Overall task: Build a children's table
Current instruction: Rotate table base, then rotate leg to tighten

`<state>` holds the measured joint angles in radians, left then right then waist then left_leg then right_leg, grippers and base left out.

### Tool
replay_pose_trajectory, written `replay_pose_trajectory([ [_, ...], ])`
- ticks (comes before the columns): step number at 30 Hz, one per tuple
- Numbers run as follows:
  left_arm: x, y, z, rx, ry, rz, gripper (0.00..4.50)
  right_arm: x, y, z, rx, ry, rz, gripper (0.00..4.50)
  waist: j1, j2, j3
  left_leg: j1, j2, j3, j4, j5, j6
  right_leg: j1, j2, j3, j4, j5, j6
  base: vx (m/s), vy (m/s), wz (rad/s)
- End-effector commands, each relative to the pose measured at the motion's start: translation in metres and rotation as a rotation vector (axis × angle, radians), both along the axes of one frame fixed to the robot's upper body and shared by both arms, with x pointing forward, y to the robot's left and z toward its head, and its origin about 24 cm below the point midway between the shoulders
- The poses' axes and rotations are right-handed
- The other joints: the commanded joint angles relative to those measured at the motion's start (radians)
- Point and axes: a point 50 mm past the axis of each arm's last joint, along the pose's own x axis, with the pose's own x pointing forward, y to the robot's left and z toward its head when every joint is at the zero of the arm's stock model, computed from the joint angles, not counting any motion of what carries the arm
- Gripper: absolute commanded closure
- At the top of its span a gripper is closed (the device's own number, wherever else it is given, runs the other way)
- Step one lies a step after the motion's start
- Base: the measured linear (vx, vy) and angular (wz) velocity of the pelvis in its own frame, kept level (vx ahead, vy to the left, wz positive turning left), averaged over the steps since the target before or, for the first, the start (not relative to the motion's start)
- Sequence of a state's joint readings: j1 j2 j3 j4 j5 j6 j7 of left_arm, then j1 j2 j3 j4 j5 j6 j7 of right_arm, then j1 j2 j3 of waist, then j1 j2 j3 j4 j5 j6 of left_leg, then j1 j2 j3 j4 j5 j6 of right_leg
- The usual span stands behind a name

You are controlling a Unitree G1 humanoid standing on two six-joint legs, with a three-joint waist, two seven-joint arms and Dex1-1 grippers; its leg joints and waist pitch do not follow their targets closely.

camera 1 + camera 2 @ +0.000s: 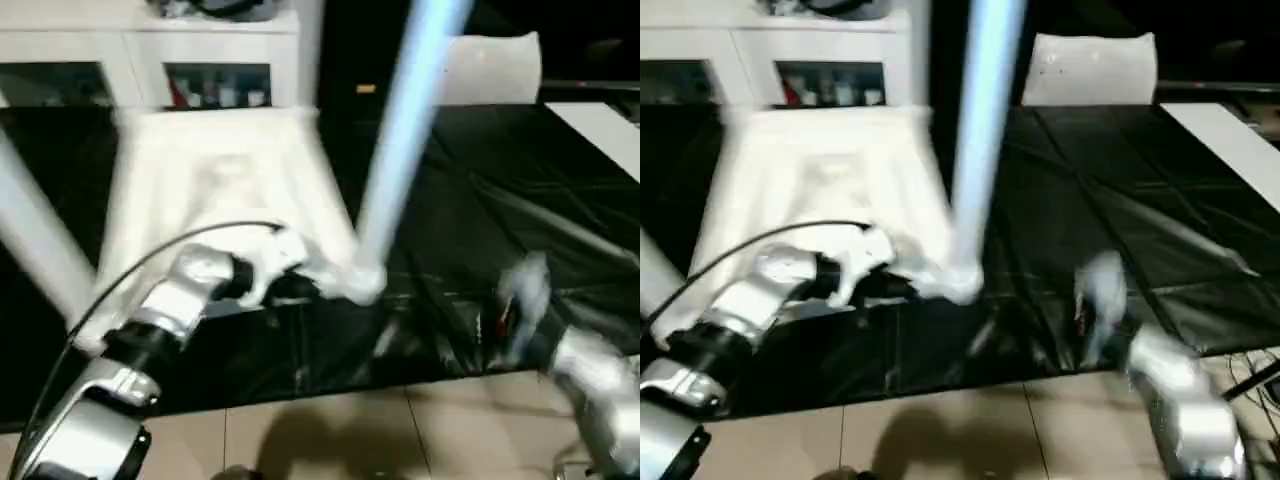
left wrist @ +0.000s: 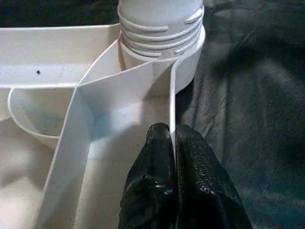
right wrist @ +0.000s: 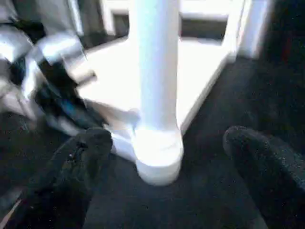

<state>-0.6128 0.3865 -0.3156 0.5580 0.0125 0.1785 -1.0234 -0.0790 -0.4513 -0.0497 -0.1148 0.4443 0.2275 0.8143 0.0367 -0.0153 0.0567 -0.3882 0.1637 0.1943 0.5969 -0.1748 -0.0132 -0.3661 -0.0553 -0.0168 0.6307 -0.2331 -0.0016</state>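
The children's table lies upside down on a black sheet: a white ribbed tabletop [image 1: 220,190] with legs standing up from its corner sockets. The near right leg [image 1: 405,130] rises from its round socket [image 2: 190,52]. Another leg [image 1: 40,240] slants up at the left. My left gripper [image 2: 172,138] is shut on the thin rim wall [image 2: 172,95] just beside that socket, one finger on each side. My right gripper [image 3: 169,138] is open, its fingers [image 3: 81,157] spread wide on either side of the leg's base [image 3: 159,157] and a little short of it.
White glass-door cabinets [image 1: 130,60] stand behind the table. The black sheet [image 1: 500,180] covers the floor to the right, with a flat white sheet [image 1: 600,130] and a white cushion-like block [image 1: 490,65] at its far edge. Beige tiles [image 1: 350,430] lie in front.
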Motion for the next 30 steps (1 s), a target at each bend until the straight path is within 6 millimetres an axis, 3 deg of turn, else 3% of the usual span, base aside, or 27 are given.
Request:
replay_pose_trajectory([
  [1, -0.002, 0.008, 0.002, -0.001, -0.004, 0.021, 4.45, 0.0, 0.012, 0.018, 0.023, -0.026, 0.025, 0.0, 0.015, 0.004, -0.06, 0.029, 0.075, -0.036, -0.07, -0.181, 0.055, 0.024, -0.09, 0.036, -0.08, -0.054, -0.267, 0.0, 0.0, 0.0],
  [5, -0.006, 0.004, 0.003, -0.015, -0.043, -0.048, 4.45, -0.001, 0.03, 0.036, 0.029, -0.04, 0.029, 0.0, 0.027, 0.008, -0.058, 0.034, 0.076, -0.036, -0.078, -0.21, 0.018, 0.017, -0.088, 0.038, -0.081, -0.093, -0.24, 0.0, 0.0, 0.0],
  [9, -0.008, 0.003, 0.003, -0.009, -0.075, -0.097, 4.45, -0.004, 0.034, 0.035, 0.022, -0.022, 0.018, 0.0, 0.033, 0.013, -0.058, 0.035, 0.075, -0.036, -0.081, -0.247, -0.018, 0.012, -0.093, 0.041, -0.084, -0.121, -0.217, 0.0, 0.0, 0.0],
  [13, -0.013, 0.006, 0.001, -0.004, -0.115, -0.176, 4.45, -0.005, 0.031, 0.021, -0.057, 0.055, -0.07, 0.0, 0.034, 0.01, -0.056, 0.034, 0.073, -0.037, -0.084, -0.26, -0.037, 0.011, -0.093, 0.042, -0.087, -0.153, -0.196, 0.0, 0.0, 0.0],
  [20, -0.026, -0.003, -0.002, -0.076, -0.061, -0.293, 4.45, -0.01, 0.03, 0.002, -0.146, 0.133, -0.096, 0.0, 0.044, 0.013, -0.057, 0.034, 0.075, -0.035, -0.082, -0.241, -0.04, 0.009, -0.096, 0.044, -0.084, -0.138, -0.188, 0.0, 0.0, 0.0],
  [24, -0.032, -0.01, -0.007, -0.085, -0.088, -0.34, 4.45, -0.01, 0.027, -0.001, -0.151, 0.147, -0.103, 0.0, 0.055, 0.01, -0.059, 0.034, 0.073, -0.031, -0.078, -0.219, -0.015, 0.011, -0.097, 0.045, -0.083, -0.108, -0.187, 0.0, 0.0, 0.0],
  [28, -0.021, -0.011, -0.009, -0.048, -0.143, -0.256, 4.45, -0.011, 0.027, -0.001, -0.133, 0.154, -0.122, 0.0, 0.057, 0.017, -0.053, 0.036, 0.075, -0.033, -0.083, -0.268, -0.027, 0.006, -0.098, 0.046, -0.093, -0.21, -0.166, 0.0, 0.0, 0.0],
  [29, -0.02, -0.012, -0.002, -0.127, -0.13, -0.224, 4.22, -0.012, 0.027, -0.002, -0.13, 0.154, -0.13, 0.0, 0.059, 0.025, -0.053, 0.04, 0.075, -0.036, -0.084, -0.297, -0.045, 0.003, -0.102, 0.047, -0.095, -0.262, -0.16, 0.0, 0.0, 0.0],
  [30, -0.019, -0.013, 0.004, -0.204, -0.129, -0.19, 4.06, -0.012, 0.027, -0.003, -0.126, 0.152, -0.142, 0.0, 0.056, 0.023, -0.053, 0.036, 0.074, -0.038, -0.088, -0.301, -0.053, 0.006, -0.1, 0.046, -0.097, -0.275, -0.153, 0.0, 0.0, 0.0],
])
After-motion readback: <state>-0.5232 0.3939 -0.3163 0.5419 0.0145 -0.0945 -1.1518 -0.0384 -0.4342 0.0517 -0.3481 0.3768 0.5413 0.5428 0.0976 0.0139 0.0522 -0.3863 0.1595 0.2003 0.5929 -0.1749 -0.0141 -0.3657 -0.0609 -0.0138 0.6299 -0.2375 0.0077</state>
